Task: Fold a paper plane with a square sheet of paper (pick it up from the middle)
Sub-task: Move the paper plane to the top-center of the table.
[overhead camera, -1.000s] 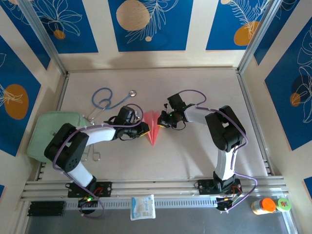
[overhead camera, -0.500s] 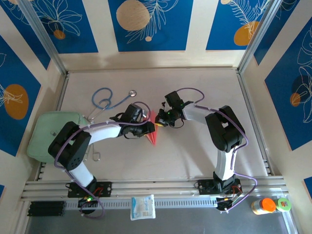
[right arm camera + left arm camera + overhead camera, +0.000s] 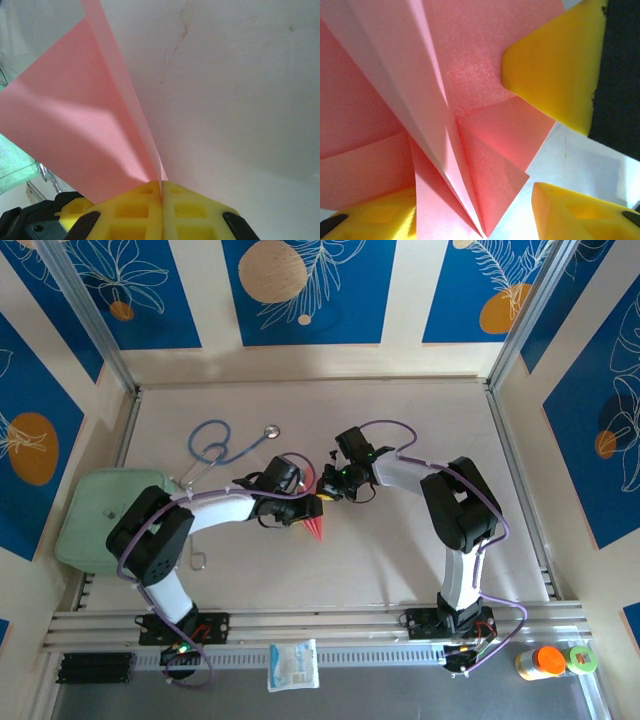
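Here 1 paper plane (image 3: pixel 470 90) sits pinched in the right gripper (image 3: pixel 161 187), left gripper (image 3: pixel 309 507) seemingly parted.

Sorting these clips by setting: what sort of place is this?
Likely a robot test booth, not a home: a left arm and right arm bolted to a rail, blue patterned wall panels on three sides, and a stray stethoscope.

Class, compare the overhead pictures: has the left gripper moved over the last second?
Yes. The left gripper has shifted to the right of the view, farther from the stethoscope, which has stayed put.
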Action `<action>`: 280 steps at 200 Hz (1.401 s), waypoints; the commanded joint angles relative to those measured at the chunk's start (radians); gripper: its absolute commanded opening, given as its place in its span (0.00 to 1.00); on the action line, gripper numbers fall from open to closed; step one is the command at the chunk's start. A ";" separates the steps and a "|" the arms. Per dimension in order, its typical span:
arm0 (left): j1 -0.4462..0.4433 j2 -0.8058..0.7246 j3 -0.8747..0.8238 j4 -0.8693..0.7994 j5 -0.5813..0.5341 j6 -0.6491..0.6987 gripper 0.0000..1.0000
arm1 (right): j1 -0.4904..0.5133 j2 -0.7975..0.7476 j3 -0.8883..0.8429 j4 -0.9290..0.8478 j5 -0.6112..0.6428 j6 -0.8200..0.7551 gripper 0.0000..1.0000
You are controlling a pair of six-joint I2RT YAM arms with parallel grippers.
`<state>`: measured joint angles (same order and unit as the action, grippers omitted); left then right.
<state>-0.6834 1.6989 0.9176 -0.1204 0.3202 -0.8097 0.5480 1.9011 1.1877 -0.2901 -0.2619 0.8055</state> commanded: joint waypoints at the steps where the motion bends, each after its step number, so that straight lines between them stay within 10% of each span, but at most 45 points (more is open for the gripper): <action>1: -0.009 0.013 0.026 -0.007 -0.013 -0.001 0.54 | 0.007 -0.018 0.021 -0.029 -0.010 0.012 0.07; 214: -0.007 0.030 0.058 -0.061 -0.101 -0.112 0.30 | 0.015 -0.011 0.040 -0.049 0.001 0.002 0.08; 280: -0.005 0.029 0.105 -0.180 -0.145 -0.038 0.07 | -0.007 -0.116 -0.010 -0.064 0.123 -0.009 0.42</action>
<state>-0.6842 1.7298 0.9764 -0.2047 0.2115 -0.9039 0.5549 1.8828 1.2015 -0.3256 -0.2119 0.8097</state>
